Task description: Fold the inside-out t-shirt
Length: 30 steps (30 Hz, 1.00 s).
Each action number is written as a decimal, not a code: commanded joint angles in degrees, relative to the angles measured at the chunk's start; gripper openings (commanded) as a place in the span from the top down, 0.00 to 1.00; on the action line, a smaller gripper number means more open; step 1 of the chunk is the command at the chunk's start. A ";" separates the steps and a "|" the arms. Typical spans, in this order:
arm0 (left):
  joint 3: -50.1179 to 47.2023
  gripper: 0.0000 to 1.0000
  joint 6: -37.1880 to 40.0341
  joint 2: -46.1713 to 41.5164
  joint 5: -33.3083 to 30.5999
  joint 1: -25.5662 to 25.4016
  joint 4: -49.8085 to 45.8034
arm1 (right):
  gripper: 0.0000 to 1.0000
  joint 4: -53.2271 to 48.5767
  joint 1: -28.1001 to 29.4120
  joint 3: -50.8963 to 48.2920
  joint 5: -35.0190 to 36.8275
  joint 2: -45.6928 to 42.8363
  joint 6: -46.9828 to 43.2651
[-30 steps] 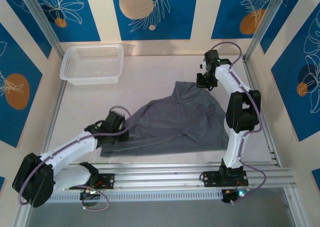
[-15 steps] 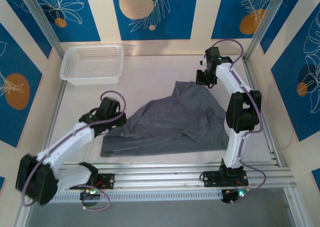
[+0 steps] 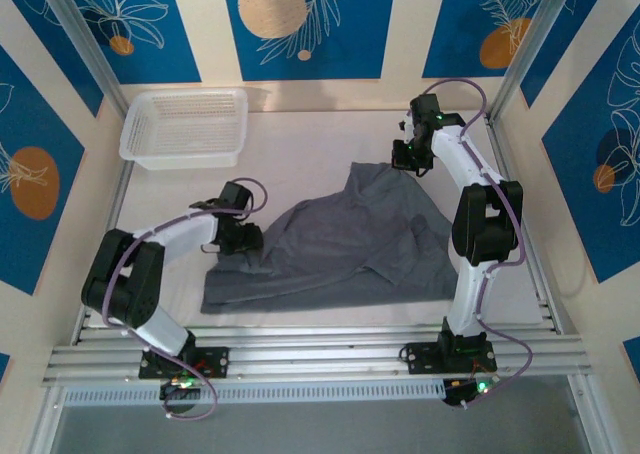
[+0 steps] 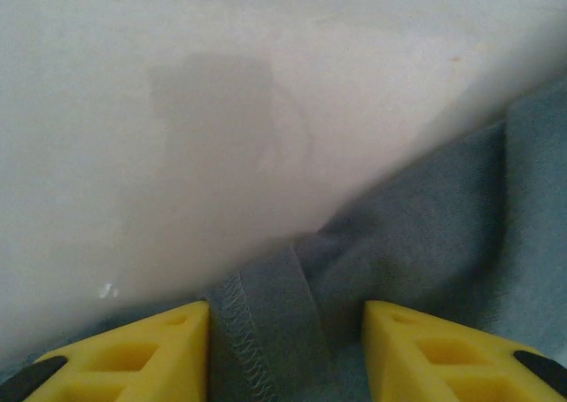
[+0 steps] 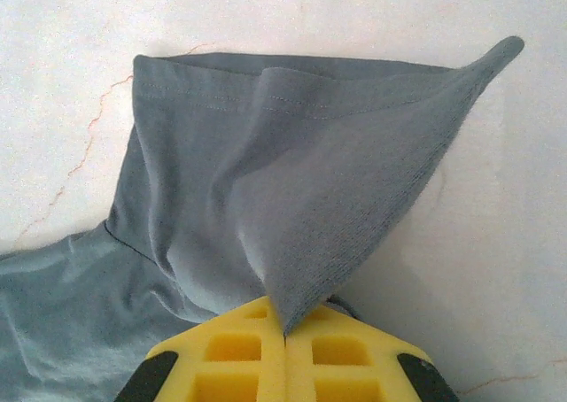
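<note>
Lying rumpled in the middle of the table [image 3: 290, 164], the inside-out t-shirt [image 3: 340, 244] has its far corner pinched tight in our right gripper [image 5: 283, 334]. Our left gripper [image 4: 285, 336] stands partly spread, yellow fingers [image 4: 151, 353] either side of a stitched hem [image 4: 257, 331].

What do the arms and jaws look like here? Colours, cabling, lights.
The left arm and right arm have white links with bulky black joint housings. A lilac cable loops along each. A green light glows near the right wrist. On the left gripper and right gripper the jaws are yellow, moulded with hollow cells, black at the outer corners.
</note>
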 commanded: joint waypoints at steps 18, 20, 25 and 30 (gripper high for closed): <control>9.03 1.00 4.28 -3.84 -11.55 3.72 -8.01 | 1.00 0.61 -5.72 -3.88 4.29 -2.56 7.12; 8.21 1.00 3.93 -5.29 -7.26 5.32 -5.58 | 1.00 1.14 -5.85 -4.70 4.39 -3.12 7.25; 9.87 0.88 5.73 -3.46 -1.43 6.15 -6.29 | 1.00 1.92 -5.84 -5.35 2.09 -3.54 7.22; 13.46 0.71 8.66 5.42 -3.94 2.29 -12.61 | 1.00 1.81 -5.42 -4.92 1.93 -3.41 6.95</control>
